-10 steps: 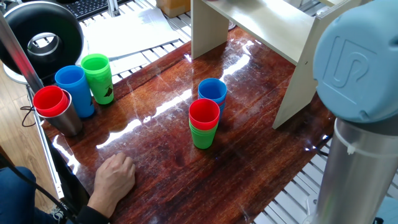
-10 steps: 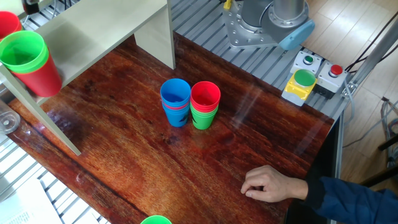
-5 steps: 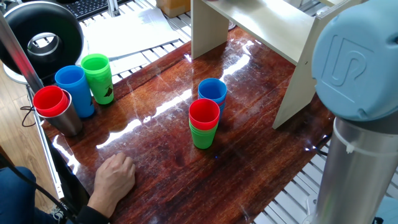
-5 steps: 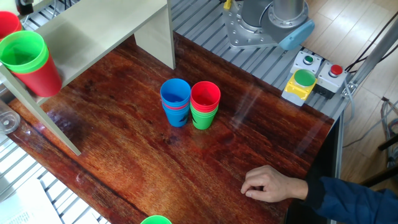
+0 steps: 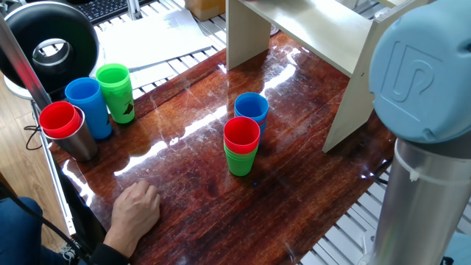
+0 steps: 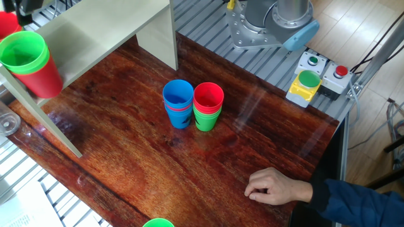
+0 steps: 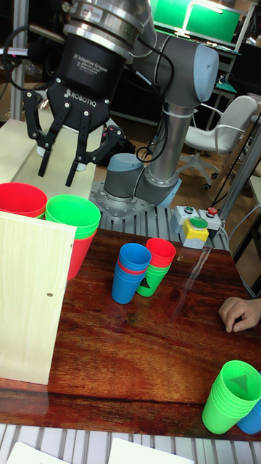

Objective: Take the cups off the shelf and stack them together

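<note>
My gripper (image 7: 58,171) hangs open and empty above the cream shelf (image 7: 29,297), just over the cups that stand on its top. Those are a red cup (image 7: 20,199) and a green cup nested in a red one (image 7: 72,214), the same green-in-red pair (image 6: 26,58) showing in the other fixed view. On the table in front of the shelf (image 5: 309,29) stand two stacks side by side: a blue-topped stack (image 5: 251,109) and a red cup on green ones (image 5: 241,146). The gripper is hidden in the first fixed view.
At the table's far corner stand a green cup (image 5: 116,92), a blue cup (image 5: 88,107) and a red cup in a grey metal tumbler (image 5: 65,131). A person's hand (image 5: 136,210) rests on the table edge. A button box (image 6: 309,82) sits beside the arm's base (image 6: 271,25).
</note>
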Action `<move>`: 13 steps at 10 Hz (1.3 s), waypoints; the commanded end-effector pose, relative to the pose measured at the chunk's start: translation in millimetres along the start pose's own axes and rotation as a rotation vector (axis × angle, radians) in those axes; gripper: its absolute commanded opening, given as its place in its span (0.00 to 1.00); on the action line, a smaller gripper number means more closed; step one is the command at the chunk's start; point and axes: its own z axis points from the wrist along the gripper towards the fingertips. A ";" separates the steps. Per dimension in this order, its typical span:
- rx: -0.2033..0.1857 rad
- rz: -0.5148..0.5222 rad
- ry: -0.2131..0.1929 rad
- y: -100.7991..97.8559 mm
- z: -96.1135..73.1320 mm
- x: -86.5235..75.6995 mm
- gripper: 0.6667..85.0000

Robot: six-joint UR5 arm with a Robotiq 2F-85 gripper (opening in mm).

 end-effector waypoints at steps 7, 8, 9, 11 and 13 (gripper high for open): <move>-0.006 -0.041 -0.011 1.2 14.1 -12.1 0.44; -0.005 -0.043 -0.012 0.7 15.9 -13.3 0.44; -0.005 -0.043 -0.012 0.9 17.4 -14.1 0.44; -0.006 -0.052 -0.015 -0.4 21.9 -16.6 0.44; -0.011 -0.059 -0.012 -0.9 26.6 -17.4 0.44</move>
